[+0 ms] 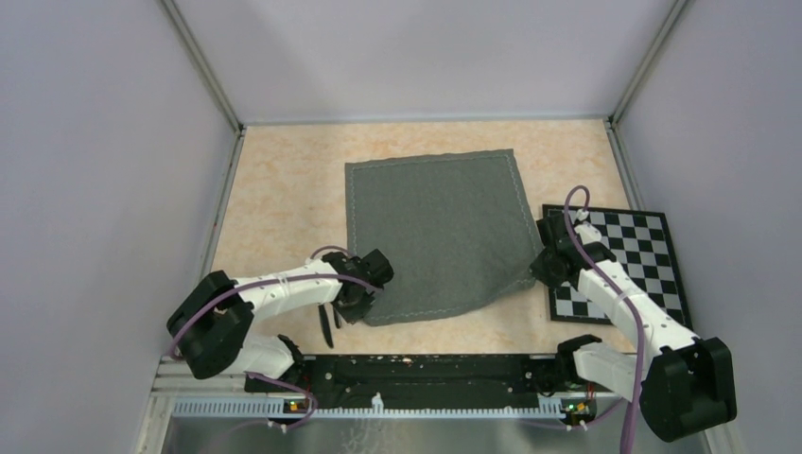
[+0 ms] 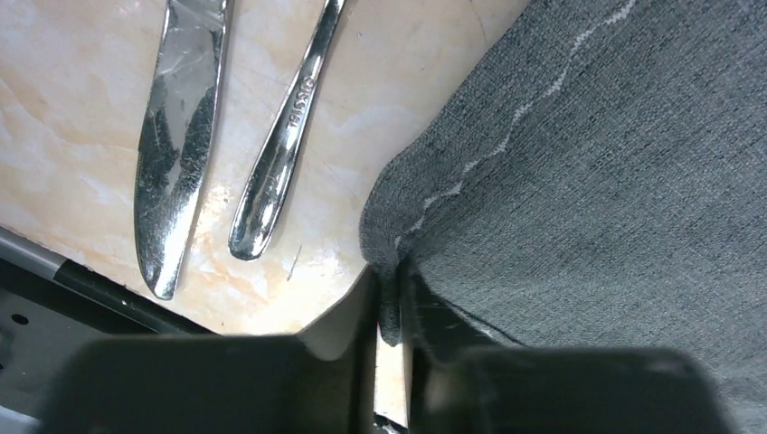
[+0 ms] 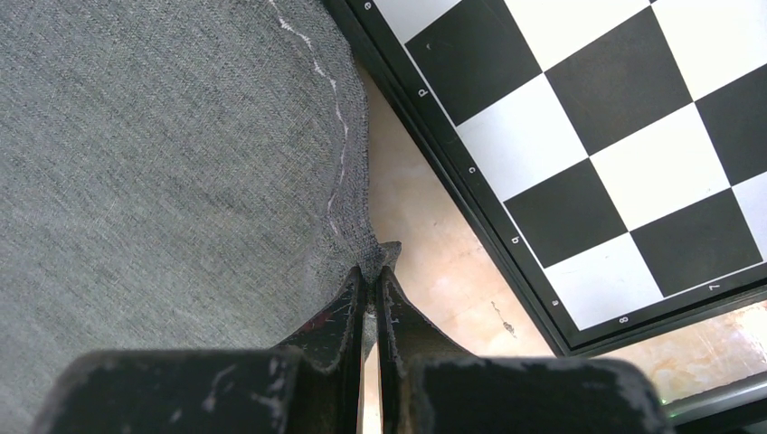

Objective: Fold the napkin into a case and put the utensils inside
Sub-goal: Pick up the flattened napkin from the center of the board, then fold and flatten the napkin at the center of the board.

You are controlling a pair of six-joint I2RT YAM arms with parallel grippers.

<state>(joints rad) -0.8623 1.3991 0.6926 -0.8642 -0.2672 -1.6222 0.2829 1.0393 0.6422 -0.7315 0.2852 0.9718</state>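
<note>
The dark grey napkin (image 1: 440, 227) lies spread on the table, its near edge lifted and drawn in. My left gripper (image 1: 364, 284) is at the near left corner; in the left wrist view its jaws (image 2: 391, 280) pinch that corner of the napkin (image 2: 615, 181). My right gripper (image 1: 547, 268) is shut on the near right corner, with cloth (image 3: 163, 163) bunched at its tips (image 3: 371, 271). Left of the cloth the knife (image 2: 176, 145) lies flat, beside the handle of the other utensil (image 2: 285, 127), whose head is out of view.
A black-and-white checkered board (image 1: 634, 265) lies at the right, close beside my right gripper and the napkin's edge (image 3: 597, 136). Grey walls enclose the table on three sides. A black rail (image 1: 426, 374) runs along the near edge between the arm bases.
</note>
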